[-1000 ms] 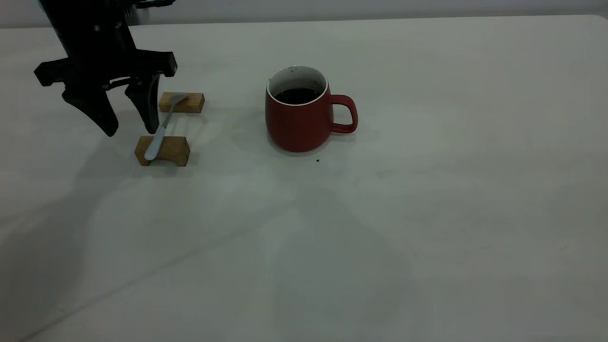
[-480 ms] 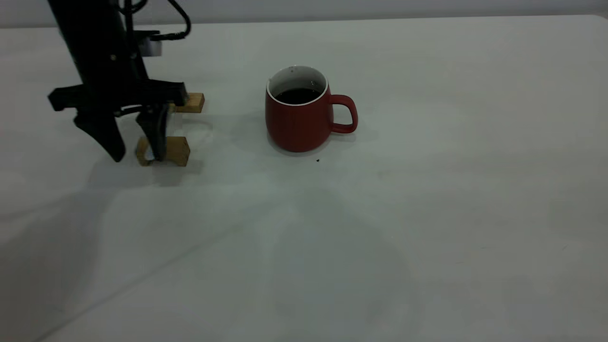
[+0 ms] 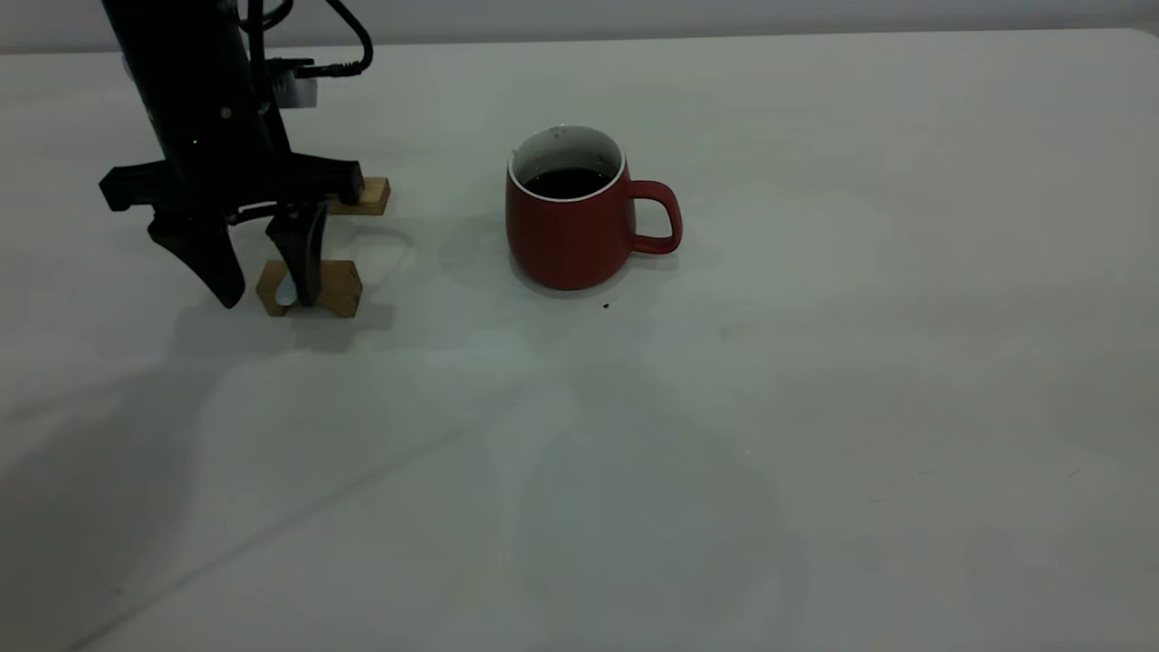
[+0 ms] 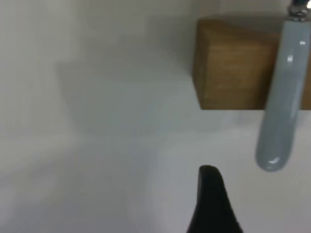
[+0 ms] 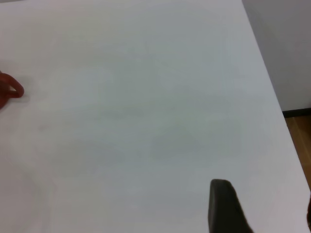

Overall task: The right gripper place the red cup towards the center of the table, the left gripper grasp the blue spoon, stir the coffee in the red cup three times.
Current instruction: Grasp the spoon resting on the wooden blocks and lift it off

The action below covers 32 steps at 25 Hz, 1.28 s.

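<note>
The red cup [image 3: 566, 231] stands upright near the middle of the table [image 3: 815, 407], handle to the right, with dark coffee [image 3: 568, 182] inside. The blue spoon [image 3: 286, 290] rests across two wooden blocks; in the left wrist view its pale handle [image 4: 282, 97] overhangs the near block [image 4: 233, 68]. My left gripper [image 3: 268, 297] is open and low over that near block, the spoon's handle between its fingers [image 4: 211, 204], close to the right one. My right gripper [image 5: 265, 208] is open above bare table, far from the cup's handle [image 5: 9, 92], and outside the exterior view.
The near wooden block [image 3: 330, 288] and the far one [image 3: 371, 195] sit left of the cup. A tiny dark speck [image 3: 605, 306] lies just in front of the cup. The table's edge and a strip of floor [image 5: 301, 141] show in the right wrist view.
My left gripper has come down and shifted right, so its right finger now covers most of the spoon at the near block. The cup has not moved.
</note>
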Each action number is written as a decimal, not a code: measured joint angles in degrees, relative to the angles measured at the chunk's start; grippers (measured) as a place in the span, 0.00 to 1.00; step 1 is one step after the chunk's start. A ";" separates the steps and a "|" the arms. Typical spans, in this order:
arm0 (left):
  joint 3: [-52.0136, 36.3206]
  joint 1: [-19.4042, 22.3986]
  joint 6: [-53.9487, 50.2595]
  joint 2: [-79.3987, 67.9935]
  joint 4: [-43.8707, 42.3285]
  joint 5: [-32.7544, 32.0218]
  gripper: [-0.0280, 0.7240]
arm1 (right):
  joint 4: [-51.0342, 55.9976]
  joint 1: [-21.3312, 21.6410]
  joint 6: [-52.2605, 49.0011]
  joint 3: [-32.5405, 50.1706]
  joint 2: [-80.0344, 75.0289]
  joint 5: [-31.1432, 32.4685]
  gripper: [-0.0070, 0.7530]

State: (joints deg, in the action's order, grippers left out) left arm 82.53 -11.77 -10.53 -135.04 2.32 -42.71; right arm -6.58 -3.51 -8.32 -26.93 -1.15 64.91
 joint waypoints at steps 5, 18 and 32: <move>0.23 -0.17 -0.07 -2.38 -0.25 0.00 0.80 | 0.00 0.00 0.00 0.00 0.00 0.00 0.59; 1.28 -0.17 -0.13 -3.14 -0.14 2.24 0.80 | 0.00 0.00 0.00 0.00 0.00 0.00 0.59; 1.28 -0.22 -0.13 -3.14 -0.03 3.90 0.80 | 0.00 0.00 0.00 0.00 0.00 0.00 0.59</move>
State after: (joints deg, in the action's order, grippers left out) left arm 83.81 -11.99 -10.66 -138.18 2.29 -38.81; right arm -6.58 -3.51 -8.32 -26.93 -1.15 64.91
